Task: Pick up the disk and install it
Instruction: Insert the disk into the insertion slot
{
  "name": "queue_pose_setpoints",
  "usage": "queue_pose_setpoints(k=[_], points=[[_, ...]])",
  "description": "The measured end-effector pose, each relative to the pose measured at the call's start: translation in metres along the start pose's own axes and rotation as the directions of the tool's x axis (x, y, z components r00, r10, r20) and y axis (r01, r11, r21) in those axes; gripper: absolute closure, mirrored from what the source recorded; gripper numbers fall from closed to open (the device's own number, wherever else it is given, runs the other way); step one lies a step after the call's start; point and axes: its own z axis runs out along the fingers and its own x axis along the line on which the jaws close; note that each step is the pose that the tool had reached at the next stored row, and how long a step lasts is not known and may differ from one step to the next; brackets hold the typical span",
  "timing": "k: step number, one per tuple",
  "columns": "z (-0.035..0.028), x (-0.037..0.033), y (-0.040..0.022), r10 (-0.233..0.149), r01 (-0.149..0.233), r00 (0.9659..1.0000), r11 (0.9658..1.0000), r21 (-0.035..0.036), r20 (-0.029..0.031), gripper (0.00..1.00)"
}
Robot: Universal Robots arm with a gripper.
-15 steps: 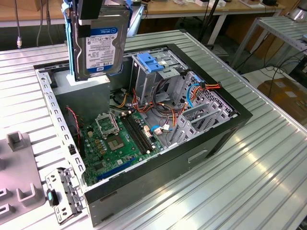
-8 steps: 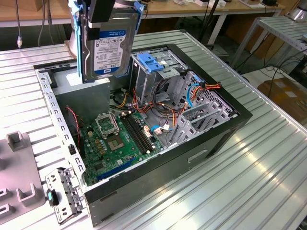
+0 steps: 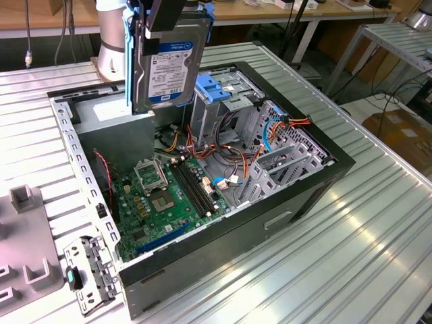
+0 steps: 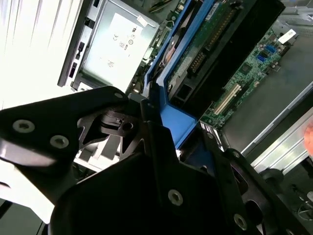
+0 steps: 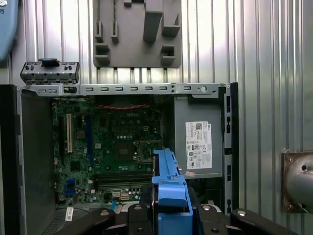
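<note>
In the exterior view the gripper (image 3: 167, 19) holds the disk (image 3: 172, 64) on edge above the open computer case (image 3: 304, 196). In the second wrist view the jaws are clamped on its blue side rail (image 4: 178, 122). In the first wrist view the disk sits between the jaws, over the motherboard (image 5: 112, 142).

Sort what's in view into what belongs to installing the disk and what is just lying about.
In the job:
the disk, held upright over the open case
the claw, shut on the disk
the computer case
the drive cage

Lying about:
grey fixture plate on the table
loose metal bracket by the case's corner
power-supply box, mounted in the case
</note>
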Motion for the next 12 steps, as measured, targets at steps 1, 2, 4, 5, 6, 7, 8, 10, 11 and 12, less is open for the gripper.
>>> queue_pose_setpoints(k=[1, 2, 4, 5, 6, 7, 8, 10, 11, 12], points=[[0.0, -0.0001, -0.0003, 0.0, 0.0, 1.0, 1.0, 0.0, -0.0001, 0.63], [0.0, -0.0001, -0.0005, 0.0, 0.0, 1.0, 1.0, 0.0, 0.0, 0.63], [0.0, 0.0002, -0.0005, 0.0, 0.0, 1.0, 1.0, 0.0, 0.0, 0.63], [-0.0001, 0.0004, -0.0005, 0.0, 0.0, 1.0, 1.0, 0.0, -0.0001, 0.63], [0.0, 0.0006, -0.0005, 0.0, 0.0, 1.0, 1.0, 0.0, 0.0, 0.63], [-0.0001, 0.0009, -0.0005, 0.0, 0.0, 1.0, 1.0, 0.0, -0.0001, 0.63], [-0.0001, 0.0014, -0.0005, 0.0, 0.0, 1.0, 1.0, 0.0, -0.0001, 0.63], [-0.0002, 0.0022, -0.0006, 0.0, 0.0, 1.0, 1.0, 0.0, 0.0, 0.63], [-0.0002, 0.0027, -0.0006, 0.0, 0.0, 1.0, 1.0, 0.0, 0.0, 0.63], [-0.0003, 0.0031, -0.0006, 0.0, 0.0, 1.0, 1.0, 0.0, -0.0001, 0.63]])
